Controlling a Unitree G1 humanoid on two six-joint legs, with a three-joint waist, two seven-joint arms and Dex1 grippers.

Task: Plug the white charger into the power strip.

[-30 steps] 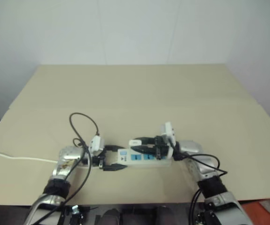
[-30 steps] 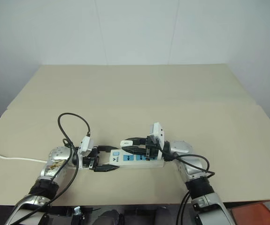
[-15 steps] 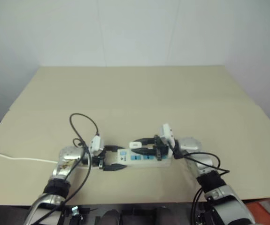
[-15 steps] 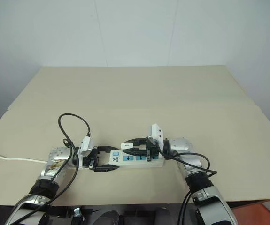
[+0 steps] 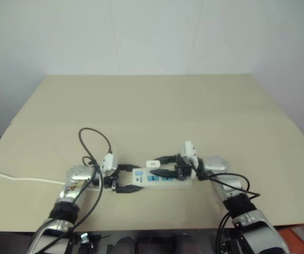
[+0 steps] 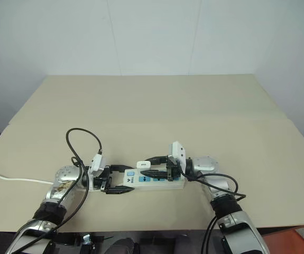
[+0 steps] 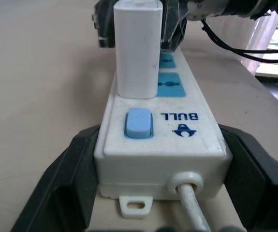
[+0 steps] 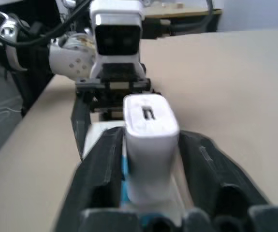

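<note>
The power strip lies near the table's front edge, a long white bar with blue sockets. My left gripper is shut on its switch end; its black fingers clamp both sides of the strip. The white charger stands upright in the socket beside the blue switch. From the right, my right gripper reaches level over the strip. It is open, one finger on each side of the charger with a slight gap.
The strip's thin white cord runs off the table's left edge. A black cable loop arches over my left wrist. The beige table stretches bare behind both hands, up to a white wall.
My right gripper's fingers have spread apart off the charger, which stays standing in the socket. The left gripper and the strip have not moved.
</note>
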